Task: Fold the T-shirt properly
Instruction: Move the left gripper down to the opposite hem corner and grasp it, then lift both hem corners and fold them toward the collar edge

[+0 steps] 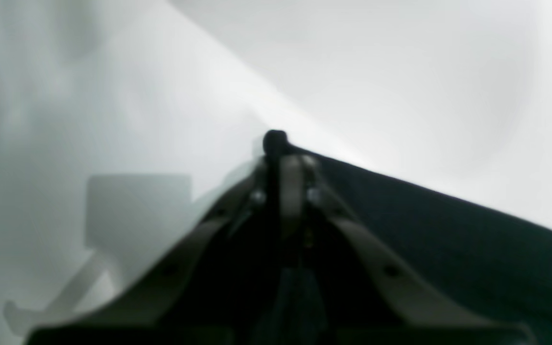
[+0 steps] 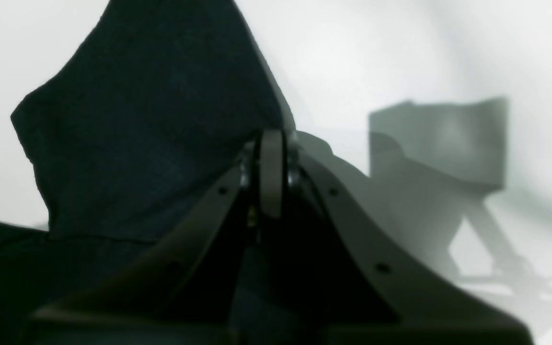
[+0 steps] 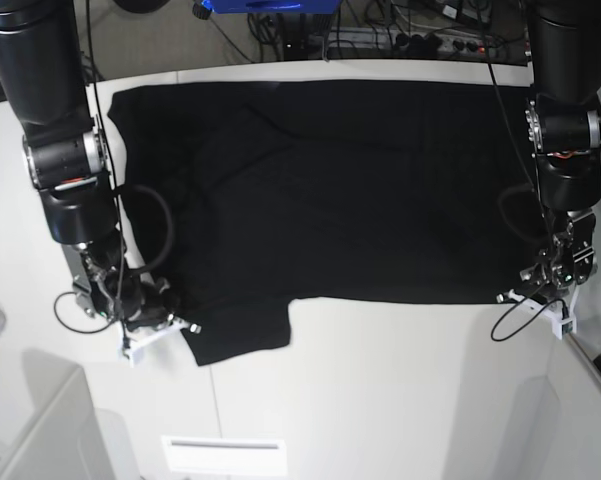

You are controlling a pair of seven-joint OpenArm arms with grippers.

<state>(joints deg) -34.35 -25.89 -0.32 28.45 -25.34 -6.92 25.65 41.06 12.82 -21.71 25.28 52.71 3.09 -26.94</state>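
The black T-shirt (image 3: pixel 340 180) lies spread flat across the white table (image 3: pixel 380 400), plain side up, with one sleeve (image 3: pixel 240 330) sticking out toward the front. In the base view my left gripper (image 3: pixel 520 292) sits at the shirt's front right corner. The left wrist view shows that gripper (image 1: pixel 281 148) still closing, black cloth (image 1: pixel 448 239) at its tips. My right gripper (image 3: pixel 175 325) is at the sleeve's left edge. The right wrist view shows it (image 2: pixel 271 143) shut, with the black cloth (image 2: pixel 151 120) rising from its tips.
Cables and a blue device (image 3: pixel 265 5) line the table's far edge. A white panel (image 3: pixel 225 455) sits at the front, and a seam runs down the table at the front left. Both arms (image 3: pixel 50 110) (image 3: pixel 565 120) stand over the shirt's side edges.
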